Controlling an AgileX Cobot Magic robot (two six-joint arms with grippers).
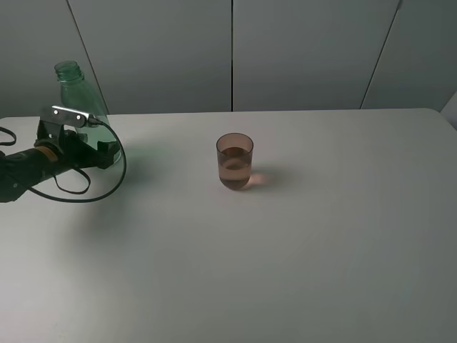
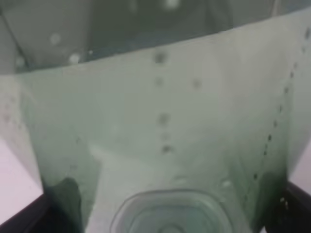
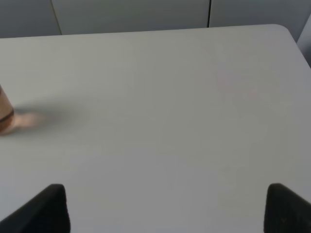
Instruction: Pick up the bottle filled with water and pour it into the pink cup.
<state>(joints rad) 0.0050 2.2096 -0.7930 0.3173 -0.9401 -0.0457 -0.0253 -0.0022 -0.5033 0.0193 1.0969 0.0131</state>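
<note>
1. The green bottle (image 1: 77, 96) stands upright at the far left of the white table (image 1: 285, 271), neck up and capless, its long axis vertical.
2. The left gripper (image 1: 107, 151) is at the bottle's lower body, coming in from the left edge of the table. In the left wrist view the green bottle wall (image 2: 160, 126) fills nearly the whole picture, with dark finger tips only at the lower corners (image 2: 29, 213), to either side of the bottle.
3. From these views I cannot tell whether the fingers press on the bottle or stand off it, so the left gripper's grip is uncertain.
4. The pink cup (image 1: 235, 161) stands near the table's middle, well apart from the bottle, to its right in the high view. It already has liquid in it, up to about half its height.
5. The relation that matters: the cup lies to the right of the bottle and the left gripper, and the left arm is much the nearer to the bottle.
6. The right gripper (image 3: 165, 208) shows two dark finger tips far apart over bare table, open and holding nothing; only the cup's edge (image 3: 4, 114) shows in its view.
7. No brand, label or writing can be read anywhere.
</note>
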